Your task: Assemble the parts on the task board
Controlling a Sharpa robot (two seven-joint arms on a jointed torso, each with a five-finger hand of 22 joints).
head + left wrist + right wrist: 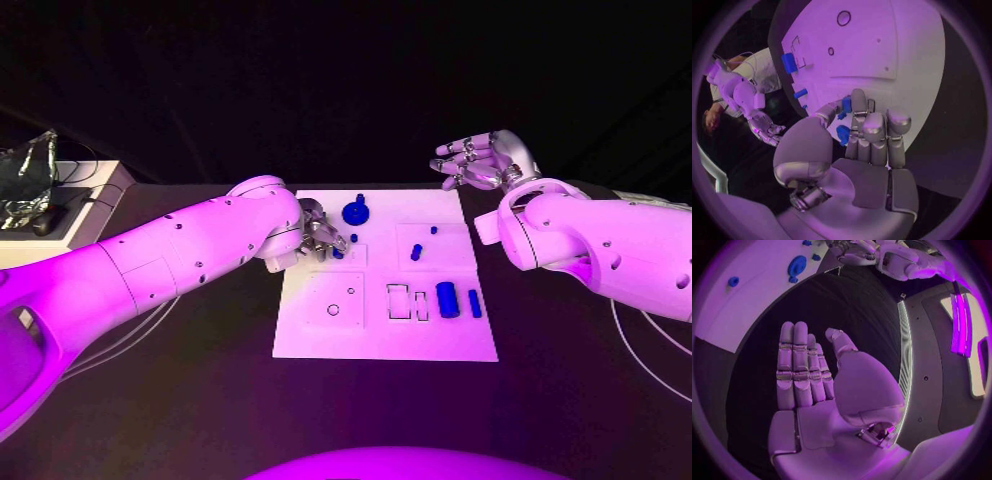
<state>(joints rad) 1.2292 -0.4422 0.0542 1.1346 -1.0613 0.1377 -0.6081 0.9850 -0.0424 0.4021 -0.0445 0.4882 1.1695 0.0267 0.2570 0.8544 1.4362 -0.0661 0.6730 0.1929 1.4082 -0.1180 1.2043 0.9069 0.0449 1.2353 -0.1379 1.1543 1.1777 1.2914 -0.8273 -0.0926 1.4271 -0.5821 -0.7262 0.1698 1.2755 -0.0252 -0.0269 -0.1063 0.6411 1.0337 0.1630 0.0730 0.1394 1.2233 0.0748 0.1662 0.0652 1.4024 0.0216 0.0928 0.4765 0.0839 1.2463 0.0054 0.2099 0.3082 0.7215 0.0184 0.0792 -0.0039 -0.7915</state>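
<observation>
While both arms flank it, the board [378, 340] serves as the landmark: a white plate lying flat mid-table, with outlined recesses cut into it. Its far half carries most of the loose blue parts, probably laid out there so each sits close to its own slot.

Next in size, the left hand [315, 238] hovers over the board's far left corner, fingers curled down toward the surface. From the left wrist view, the left hand's fingers [873, 131] appear to close round a small blue piece [844, 134], though whether it is truly pinched or merely touched I cannot tell. Judging from the pose, this is a placement in progress.

Off the board's far right corner, the right hand [483, 160] is raised clear of the table, fingers slightly bent and close together, holding nothing; it seems parked there to leave the board free.

Among the parts, the disc [355, 212] lies near the far edge, just beside the left hand. A block [447, 299] and a thin bar [475, 303] stand side by side right of the rectangular slots [407, 303]. A short peg [415, 252] sits in the middle right panel, a tiny dot [433, 230] beyond it.
</observation>
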